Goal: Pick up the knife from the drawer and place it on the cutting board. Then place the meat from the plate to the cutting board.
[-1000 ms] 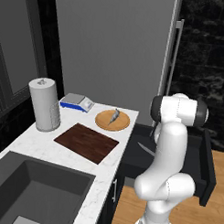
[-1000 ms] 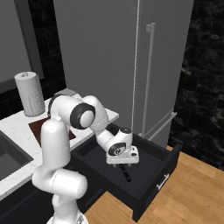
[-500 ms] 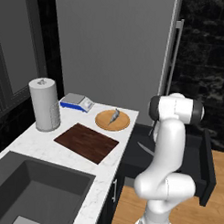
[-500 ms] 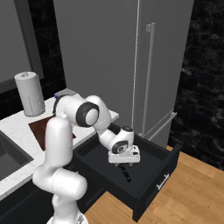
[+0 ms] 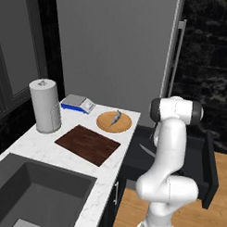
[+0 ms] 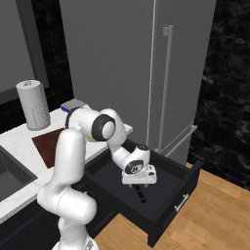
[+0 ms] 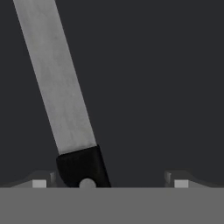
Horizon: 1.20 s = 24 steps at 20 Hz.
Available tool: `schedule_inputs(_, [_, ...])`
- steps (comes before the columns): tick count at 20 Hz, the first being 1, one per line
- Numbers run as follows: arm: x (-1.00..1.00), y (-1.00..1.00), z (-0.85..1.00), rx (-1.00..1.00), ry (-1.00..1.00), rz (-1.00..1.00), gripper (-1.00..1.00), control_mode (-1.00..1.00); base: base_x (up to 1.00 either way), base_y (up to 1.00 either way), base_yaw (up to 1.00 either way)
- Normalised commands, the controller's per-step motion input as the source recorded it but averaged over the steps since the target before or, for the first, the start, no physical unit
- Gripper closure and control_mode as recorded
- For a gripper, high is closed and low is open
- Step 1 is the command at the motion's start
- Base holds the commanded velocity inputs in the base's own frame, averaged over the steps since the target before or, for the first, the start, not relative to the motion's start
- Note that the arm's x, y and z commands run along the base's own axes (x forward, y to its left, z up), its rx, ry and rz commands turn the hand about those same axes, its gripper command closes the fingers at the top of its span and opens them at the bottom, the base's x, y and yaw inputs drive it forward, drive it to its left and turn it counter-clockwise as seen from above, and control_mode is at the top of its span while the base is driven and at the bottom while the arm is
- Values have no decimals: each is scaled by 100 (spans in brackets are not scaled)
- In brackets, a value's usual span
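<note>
Claw (image 7: 107, 183) is spread wide and gripping nothing, hanging low inside the open drawer (image 6: 168, 195) right over the knife (image 7: 61, 92), whose black handle sits between the fingertips (image 7: 39, 183) nearer one side, with the arm bent down from the counter edge into that drawer.

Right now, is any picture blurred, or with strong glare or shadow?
Left base view: sharp, even light, soft shade inside the open dark charcoal drawer. Hand view: the silver-grey, black-handled knife looks slightly soft, without glare. Right base view: clear, the open gripper well lit.
</note>
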Motion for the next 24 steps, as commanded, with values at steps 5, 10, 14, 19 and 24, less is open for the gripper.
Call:
schedule_inputs(5, [0, 0, -43, -1, -11, 0, -100, -100, 0, 0, 0])
schedule_inputs(10, [0, 0, -29, 0, -5, 0, -100, -100, 0, 0, 0])
schedule_inputs(14, [0, 0, -10, 0, -2, 0, -100, -100, 0, 0, 0])
schedule_inputs(19, [0, 0, 0, 0, 0, -1, 100, -100, 0, 0, 0])
schedule_inputs(24, [0, 2, 23, -1, -2, 0, 100, -100, 0, 0, 0])
